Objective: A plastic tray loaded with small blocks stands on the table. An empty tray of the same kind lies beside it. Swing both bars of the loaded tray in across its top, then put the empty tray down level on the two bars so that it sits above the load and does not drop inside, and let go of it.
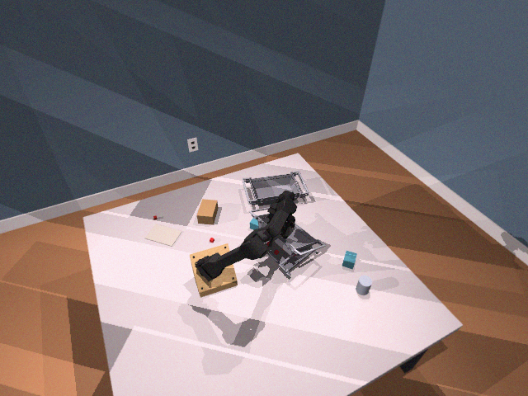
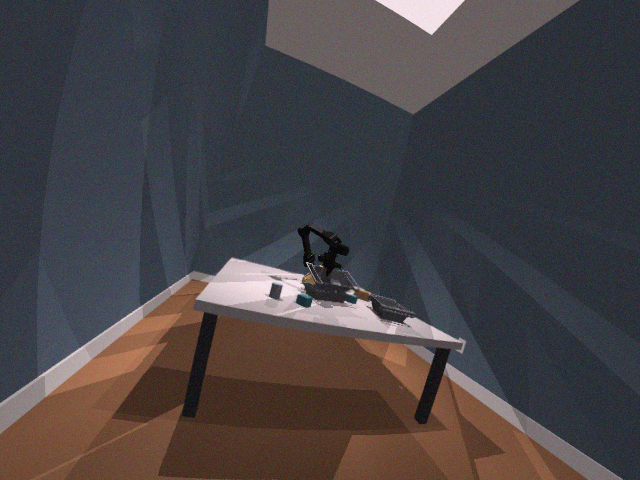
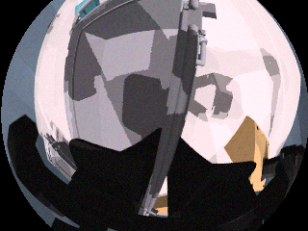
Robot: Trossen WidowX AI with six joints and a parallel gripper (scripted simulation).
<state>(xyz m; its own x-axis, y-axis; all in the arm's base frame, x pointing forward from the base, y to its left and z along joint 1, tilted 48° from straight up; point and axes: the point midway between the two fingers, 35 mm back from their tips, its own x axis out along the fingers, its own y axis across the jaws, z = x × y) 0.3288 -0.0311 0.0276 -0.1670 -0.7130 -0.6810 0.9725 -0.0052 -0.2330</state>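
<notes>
My gripper [image 2: 329, 273] [image 3: 165, 133] is shut on the side wall of the empty grey tray [image 2: 341, 277] [image 3: 188, 82]. In the exterior view this tray is over the loaded tray [image 1: 287, 271] [image 2: 325, 293], low and close to it. A gap or contact between them cannot be told. Red blocks [image 1: 275, 252] show within the loaded tray's outline. Wire bars [image 1: 308, 249] show near the right end of the two trays. Which tray each belongs to is unclear. My arm hides the fingers and the left part of the trays in the top view.
Another grey tray [image 1: 275, 187] [image 2: 391, 308] stands at the back with its bars out. Around stand teal blocks [image 1: 349, 259] [image 2: 303, 299], a grey cylinder [image 1: 363, 285] [image 2: 276, 290], an orange block [image 1: 207, 211], a thin beige sheet [image 1: 162, 235] and a small red block [image 1: 211, 239].
</notes>
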